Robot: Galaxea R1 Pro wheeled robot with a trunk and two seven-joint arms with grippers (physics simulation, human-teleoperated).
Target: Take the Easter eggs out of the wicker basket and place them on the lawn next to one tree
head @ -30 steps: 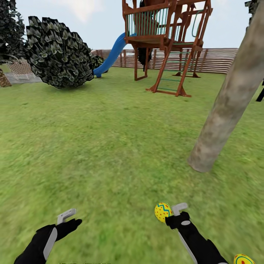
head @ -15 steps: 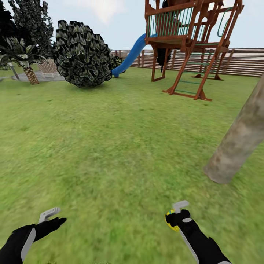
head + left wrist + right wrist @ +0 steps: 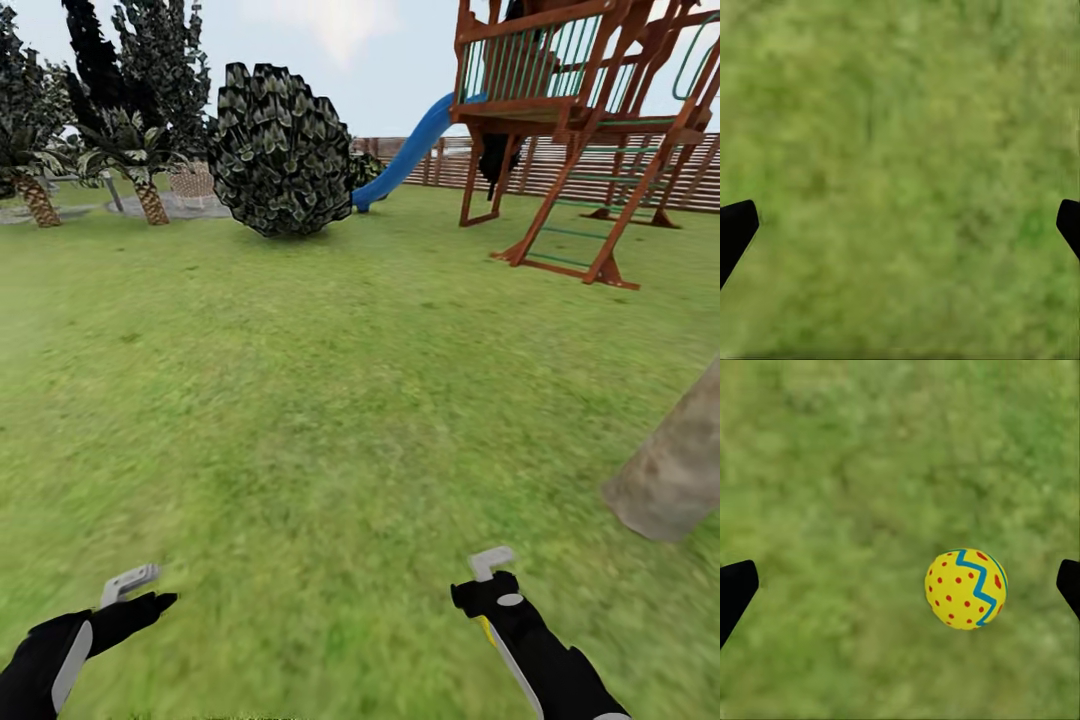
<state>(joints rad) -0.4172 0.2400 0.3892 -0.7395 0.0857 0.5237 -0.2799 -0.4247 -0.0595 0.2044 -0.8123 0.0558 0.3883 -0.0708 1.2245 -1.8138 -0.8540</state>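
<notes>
- Wide green lawn [image 3: 300, 400] all around, with a wooden playset [image 3: 590, 130], a blue slide [image 3: 410, 150], a round dark shrub [image 3: 280, 150] and a brown fence [image 3: 560, 165] far off.
- Thick, slanted, pale trunk of the tree [image 3: 675, 470] standing at the right side of the head view, near the right arm.
- Left end effector [image 3: 900, 225] hanging over bare grass, black tips wide apart, nothing between them.
- Right end effector [image 3: 900, 585] also with tips wide apart, holding nothing.
- One Easter egg [image 3: 966, 588] lying on the grass below the right end effector, between the two tips but closer to one, touching neither.
- Bright yellow, with red dots and a teal zigzag.
- In the head view, just a sliver of yellow peeking out beside the right arm, so probably right under it and near the tree.
- Probably already set down by the tree, so likely fine to leave there.
- No basket and no other eggs to be seen from here, so no telling how many are left.
- Likely small, light, hard and smooth, so easy to lift but easy to slip or roll away.
- Round shape, so apt to roll on the grass if bumped.
- Best place to take hold: across the fat middle, one tip on each side, squeezing gently.
- Not the pointed ends, or probably a pop out of the grip.
</notes>
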